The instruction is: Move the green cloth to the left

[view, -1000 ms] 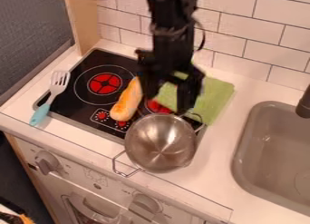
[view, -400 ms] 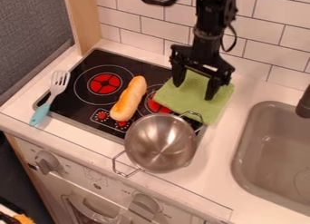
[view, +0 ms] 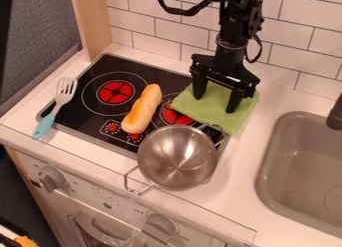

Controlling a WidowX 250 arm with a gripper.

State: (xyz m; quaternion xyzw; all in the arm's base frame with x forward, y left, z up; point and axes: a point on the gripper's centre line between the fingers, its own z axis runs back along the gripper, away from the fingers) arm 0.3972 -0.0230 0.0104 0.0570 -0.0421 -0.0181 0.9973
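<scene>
Since the green cloth (view: 215, 110) lies flat, partly on the stove (view: 95, 77), partly on the counter (view: 245, 150), behind the pot (view: 177, 158), step looks like pre-grasp. Next: close on fabric, check the pinch, then drag or lift left, minding the bread (view: 142, 109). Arm comes from top edge, right of centre; gripper (view: 216, 98) points down, fingers spread, tips over cloth, contact unclear.

Green cloth (view: 215, 107); black stove (view: 95, 110) with red rings; silver pot (view: 177, 158); golden-brown bread (view: 141, 109); white tiles (view: 184, 36) with dark lines.
</scene>
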